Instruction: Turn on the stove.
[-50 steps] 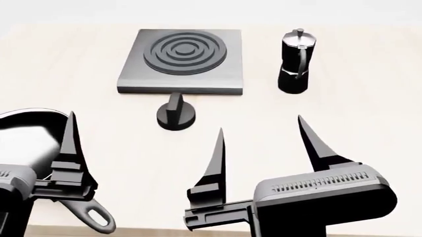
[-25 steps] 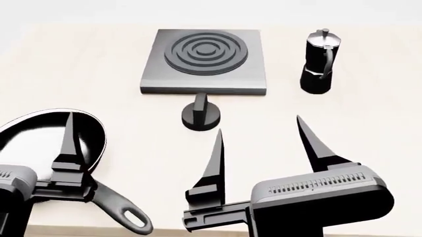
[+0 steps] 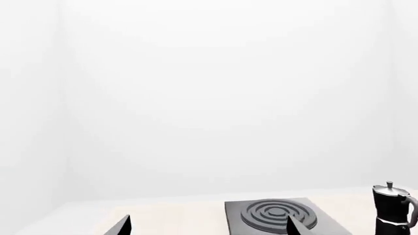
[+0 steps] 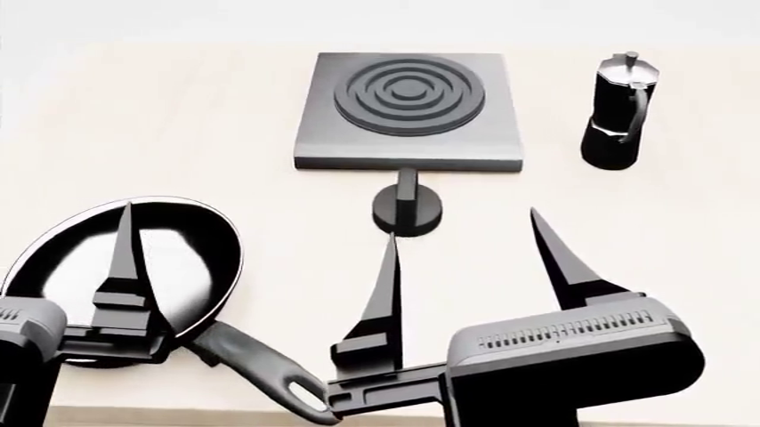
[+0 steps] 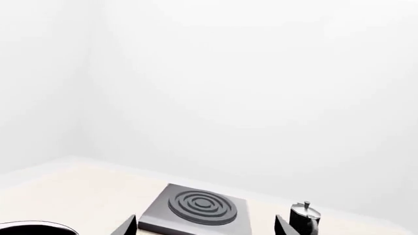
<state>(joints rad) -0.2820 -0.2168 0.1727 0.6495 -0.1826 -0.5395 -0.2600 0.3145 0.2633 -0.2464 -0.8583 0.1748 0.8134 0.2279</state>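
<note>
Right end effector (image 4: 469,245) low in front, fingers spread apart, empty. Left end effector (image 4: 119,258): one finger visible over the single frying pan (image 4: 71,267); spread undeterminable. Beyond, one knob (image 4: 408,206) just before one stove (image 4: 410,111), mid-tabletop (image 4: 178,133). One moka pot (image 4: 615,111) right.

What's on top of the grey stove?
Nothing sits on the stove; only its raised ring burner shows. The black knob stands on the table in front, and the moka pot beside it. Its underside is hidden.
</note>
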